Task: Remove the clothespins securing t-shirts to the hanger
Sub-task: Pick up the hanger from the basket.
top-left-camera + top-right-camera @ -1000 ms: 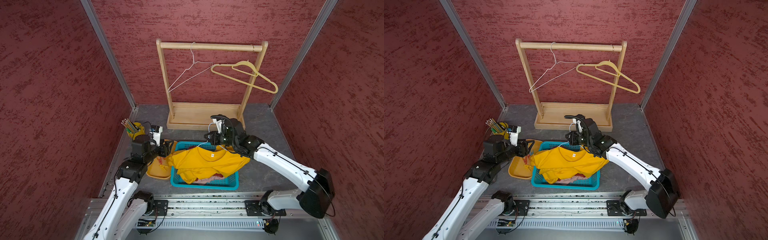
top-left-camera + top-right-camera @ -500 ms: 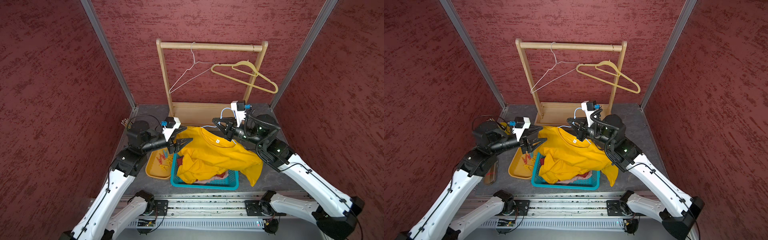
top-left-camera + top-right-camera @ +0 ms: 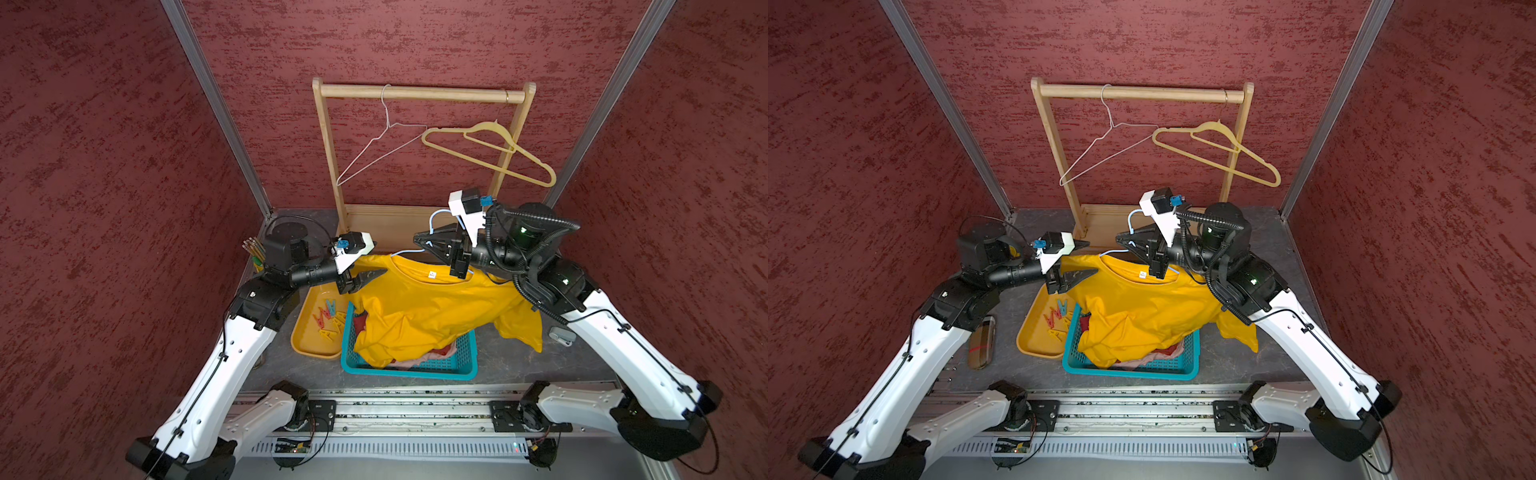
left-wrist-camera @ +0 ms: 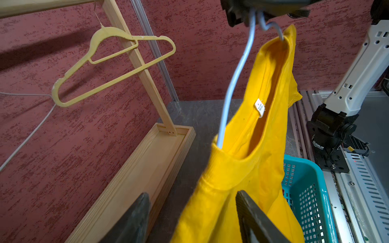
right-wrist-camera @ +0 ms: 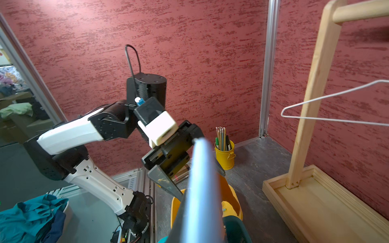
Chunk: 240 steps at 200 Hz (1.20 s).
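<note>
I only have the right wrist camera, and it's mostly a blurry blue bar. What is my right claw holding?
Observer: The right claw is shut on the blue hanger, which carries the yellow t-shirt.
Operator: Where are the clothespins?
Observer: Several clothespins lie in the yellow tray beside the teal basket.
Operator: What's between the left claw's jaws?
Observer: The left claw is open, with the shirt's shoulder between its jaws.

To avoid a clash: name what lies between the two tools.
The yellow shirt on its blue hanger; in both top views it spans from the shut right tool to the open left tool.
</note>
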Motion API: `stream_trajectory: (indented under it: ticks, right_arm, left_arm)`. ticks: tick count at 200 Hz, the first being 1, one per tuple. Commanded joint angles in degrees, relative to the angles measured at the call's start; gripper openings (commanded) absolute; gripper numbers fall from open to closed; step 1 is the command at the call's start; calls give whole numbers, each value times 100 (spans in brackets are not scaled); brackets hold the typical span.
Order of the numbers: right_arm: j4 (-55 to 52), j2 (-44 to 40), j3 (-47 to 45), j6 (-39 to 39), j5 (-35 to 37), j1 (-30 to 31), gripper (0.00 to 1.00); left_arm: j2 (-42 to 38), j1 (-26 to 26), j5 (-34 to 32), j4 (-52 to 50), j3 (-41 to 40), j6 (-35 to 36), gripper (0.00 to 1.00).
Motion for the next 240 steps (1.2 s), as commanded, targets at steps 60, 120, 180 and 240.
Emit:
stream_trajectory:
  ticks: [60,120,180,240]
  right_arm:
    - [734,-176,-264,175,-560,22,8]
    - [-1426,-745,528,-1273,1658,18,75]
    - [-3599,-456,1673,-2452,4108,17,75]
    - [-4362,-304,1380,-2958,4720,18,75]
  left_arm:
    - [-209,93,537,-334,-262,353,1]
    - [-366,701,1209,-1320,-7,814,0]
    - [-427,862,1067,-2789,460,1288,0]
    - [-429,878,874,-3539,810,1470,0]
